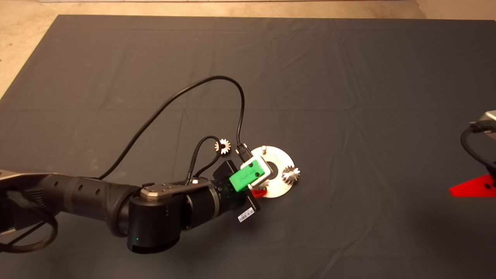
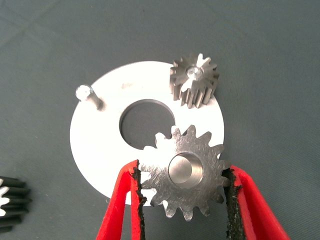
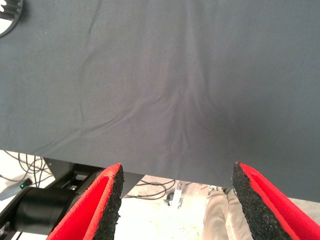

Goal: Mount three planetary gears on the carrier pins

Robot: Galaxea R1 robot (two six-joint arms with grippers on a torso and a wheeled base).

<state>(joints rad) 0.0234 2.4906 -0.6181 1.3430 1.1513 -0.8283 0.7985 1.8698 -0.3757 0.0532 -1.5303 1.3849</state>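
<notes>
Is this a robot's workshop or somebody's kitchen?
Probably a robot test bench: a dark mat covers the table, the left gripper holds a metal gear over a round plate, and cables lie on the floor.

The left arm reaches in with its wrist bent downward, and the left gripper (image 2: 182, 187) has both red fingers (image 2: 117, 210) pressed against a gear's teeth. The right gripper (image 3: 175, 200) waits at the edge, fingers spread wide with nothing between them.
</notes>
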